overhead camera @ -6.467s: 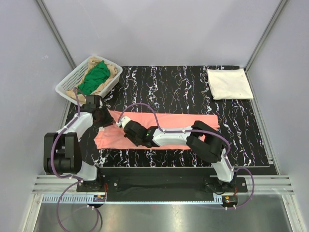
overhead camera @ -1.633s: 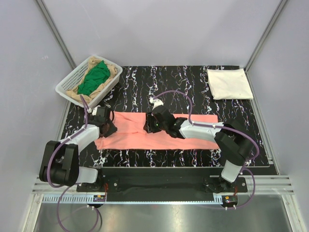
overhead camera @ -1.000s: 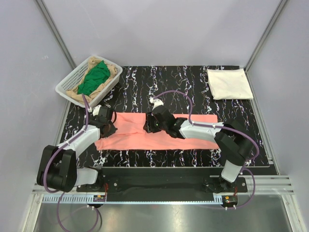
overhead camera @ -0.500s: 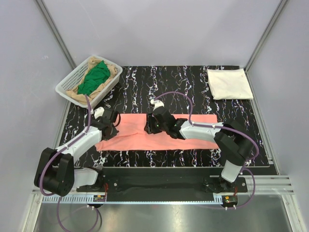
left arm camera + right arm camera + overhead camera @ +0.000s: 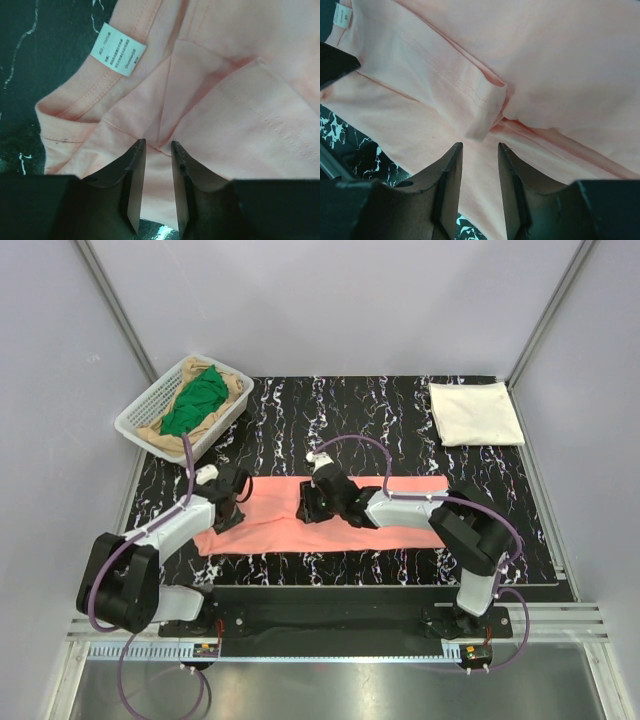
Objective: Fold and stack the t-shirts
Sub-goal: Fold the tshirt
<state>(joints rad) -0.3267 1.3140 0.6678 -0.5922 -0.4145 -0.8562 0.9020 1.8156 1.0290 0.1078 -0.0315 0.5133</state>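
A salmon-pink t-shirt (image 5: pixel 400 515) lies as a long folded strip across the near half of the black marbled mat. My left gripper (image 5: pixel 231 504) stands over the strip's left end. In the left wrist view that gripper (image 5: pixel 157 142) is open, its tips just above a crease in the pink cloth (image 5: pixel 240 100), beside a white label (image 5: pixel 119 56). My right gripper (image 5: pixel 311 502) hovers over the strip's middle. It is open (image 5: pixel 479 145) too, above a folded sleeve hem (image 5: pixel 482 120). A cream-white t-shirt (image 5: pixel 475 412) lies folded at the far right corner.
A white mesh basket (image 5: pixel 140 412) at the far left corner holds a green t-shirt (image 5: pixel 195 400) on a tan one (image 5: pixel 237 384). Bare mat (image 5: pixel 330 420) stretches between the basket and the cream shirt. Grey walls enclose the table on three sides.
My left gripper has opened and let go of the pink cloth, after sliding a little toward me. The right gripper has moved a little to the right, over the middle.
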